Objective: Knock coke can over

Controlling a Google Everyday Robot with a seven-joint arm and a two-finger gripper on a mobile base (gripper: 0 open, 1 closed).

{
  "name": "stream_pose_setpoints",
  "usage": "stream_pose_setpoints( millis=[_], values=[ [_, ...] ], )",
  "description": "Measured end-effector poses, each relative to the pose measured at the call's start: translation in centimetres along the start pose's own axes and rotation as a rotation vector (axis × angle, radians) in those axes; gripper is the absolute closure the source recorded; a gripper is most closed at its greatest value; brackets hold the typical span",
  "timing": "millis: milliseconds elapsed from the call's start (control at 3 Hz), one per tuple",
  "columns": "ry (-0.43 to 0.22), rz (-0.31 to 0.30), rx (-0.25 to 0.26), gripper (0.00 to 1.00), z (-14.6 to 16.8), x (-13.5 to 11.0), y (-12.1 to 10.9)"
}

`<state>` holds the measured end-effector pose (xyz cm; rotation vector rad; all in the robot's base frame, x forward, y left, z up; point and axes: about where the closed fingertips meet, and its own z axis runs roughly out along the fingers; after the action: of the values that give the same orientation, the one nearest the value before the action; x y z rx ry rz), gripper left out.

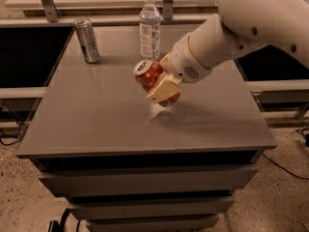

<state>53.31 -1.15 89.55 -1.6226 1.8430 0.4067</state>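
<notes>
Red-orange coke can (146,74) at frame centre, tilted steeply, silver top and tab facing upper left, gripper (161,85) jaws clamped around its lower body, over the grey table (96,122)

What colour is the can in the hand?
Coke can: red-orange, silver top, camera view; hand grips it above table.

My gripper (158,90) is above the middle of the flat grey tabletop (96,124), coming in from the right, its fingers clasped on the red-orange metal coke can (145,75). The can leans, its top toward the left and rear. Behind it, near the back edge, the clear plastic water bottle (149,33) stands upright. The slim silver-blue metal can (87,41) stands upright at the rear left, well apart from the bottle and from my gripper.
</notes>
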Motion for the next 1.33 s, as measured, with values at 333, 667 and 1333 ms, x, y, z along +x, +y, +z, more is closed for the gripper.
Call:
stream_pose_setpoints(
  millis=[333,667,1333],
  values=[
    [0.134,-0.012,-0.013,1.0,-1.5,2.7,0.3],
    [0.254,-0.02,-0.018,1.0,-3.0,4.9,0.6],
    [0.449,-0.037,-0.031,1.0,-5.3,9.1,0.8]
  ],
)
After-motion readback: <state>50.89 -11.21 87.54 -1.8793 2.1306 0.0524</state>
